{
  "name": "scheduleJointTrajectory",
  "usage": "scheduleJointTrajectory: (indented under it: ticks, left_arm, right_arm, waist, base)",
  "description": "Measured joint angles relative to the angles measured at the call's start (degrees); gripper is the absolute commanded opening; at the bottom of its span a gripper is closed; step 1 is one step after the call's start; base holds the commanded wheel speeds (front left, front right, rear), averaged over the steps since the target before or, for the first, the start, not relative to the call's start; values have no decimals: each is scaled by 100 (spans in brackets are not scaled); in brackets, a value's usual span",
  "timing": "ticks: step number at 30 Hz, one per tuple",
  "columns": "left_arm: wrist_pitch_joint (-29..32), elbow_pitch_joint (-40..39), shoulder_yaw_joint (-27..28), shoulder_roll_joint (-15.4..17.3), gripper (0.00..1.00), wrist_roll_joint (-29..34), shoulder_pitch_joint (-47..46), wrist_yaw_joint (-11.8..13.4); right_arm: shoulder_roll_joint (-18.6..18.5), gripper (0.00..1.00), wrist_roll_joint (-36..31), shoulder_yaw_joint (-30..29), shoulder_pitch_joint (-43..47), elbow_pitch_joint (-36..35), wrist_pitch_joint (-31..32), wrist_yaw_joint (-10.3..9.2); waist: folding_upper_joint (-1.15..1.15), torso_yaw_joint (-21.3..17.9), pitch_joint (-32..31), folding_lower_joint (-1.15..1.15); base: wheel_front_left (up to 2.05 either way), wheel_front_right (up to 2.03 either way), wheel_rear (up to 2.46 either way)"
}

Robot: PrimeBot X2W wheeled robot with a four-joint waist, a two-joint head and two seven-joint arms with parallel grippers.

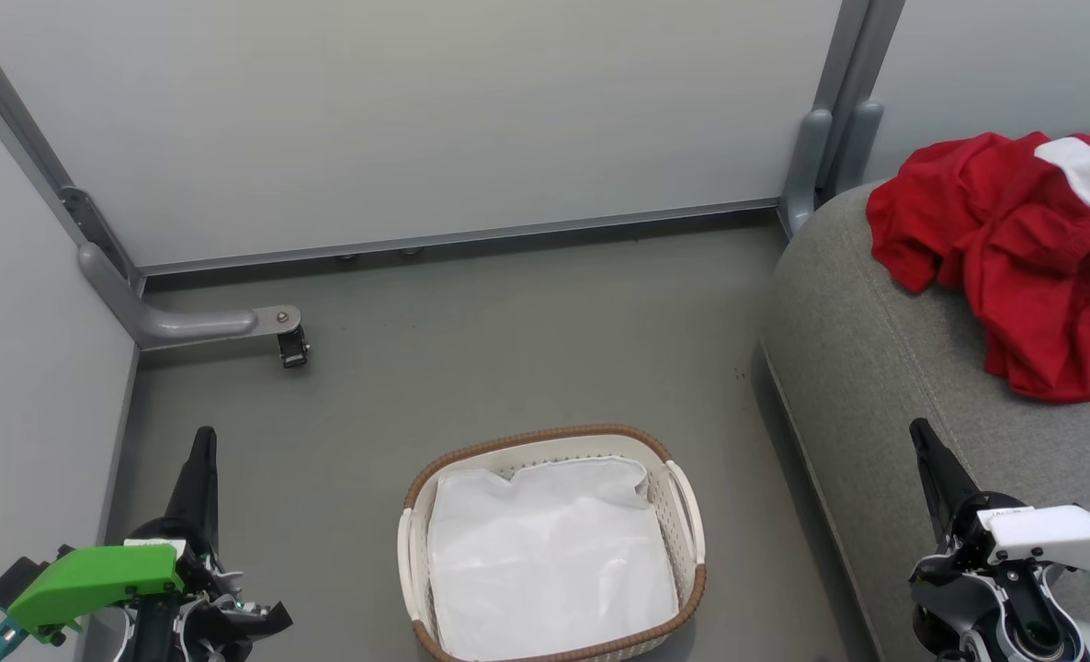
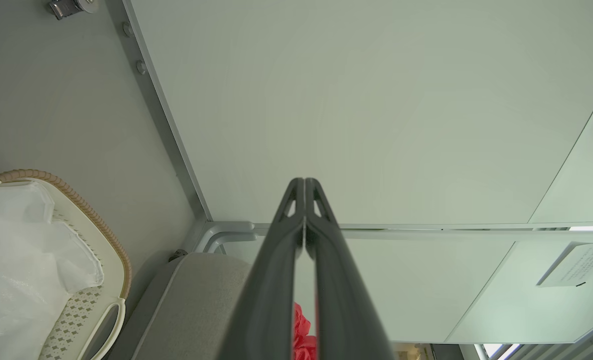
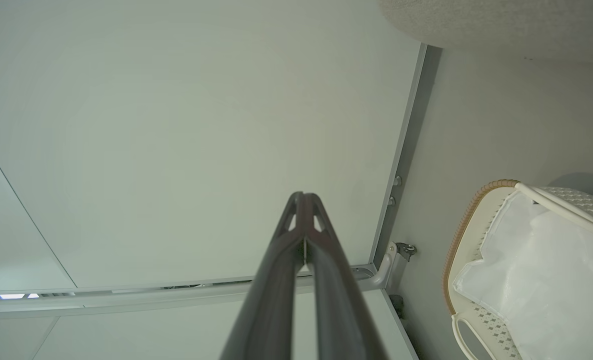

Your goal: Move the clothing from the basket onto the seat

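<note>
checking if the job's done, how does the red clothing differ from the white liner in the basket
The clothing is bright red with white bands; the liner is plain white. The clothing lies heaped on the seat; the liner lies fairly flat inside the basket. Both look soft and wrinkled.

Closed fingers (image 2: 276, 290) before pale wall (image 2: 376, 100); basket (image 2: 78, 201) left, seat (image 2: 201, 300) below, red clothing (image 2: 304, 341) behind

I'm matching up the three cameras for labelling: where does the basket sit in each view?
Head view: the basket is at the bottom centre, on the floor.
Left wrist view: it is in the lower left corner, cut off by the edge.
Right wrist view: it is in the lower right corner, also cut off.
Shared landmark: the grey sofa, seen at right, bottom centre and top right in that order.
</note>
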Motion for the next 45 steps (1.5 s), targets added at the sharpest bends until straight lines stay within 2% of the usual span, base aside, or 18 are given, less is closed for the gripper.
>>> scheduleJointTrajectory:
  ticks: [45]
  left_arm:
    - [0,0,0,0,0,0,0,0]
  right_arm:
    - [0,0,0,0,-1,0,0,0]
  waist:
    - [0,0,0,0]
  base:
    - [0,0,0]
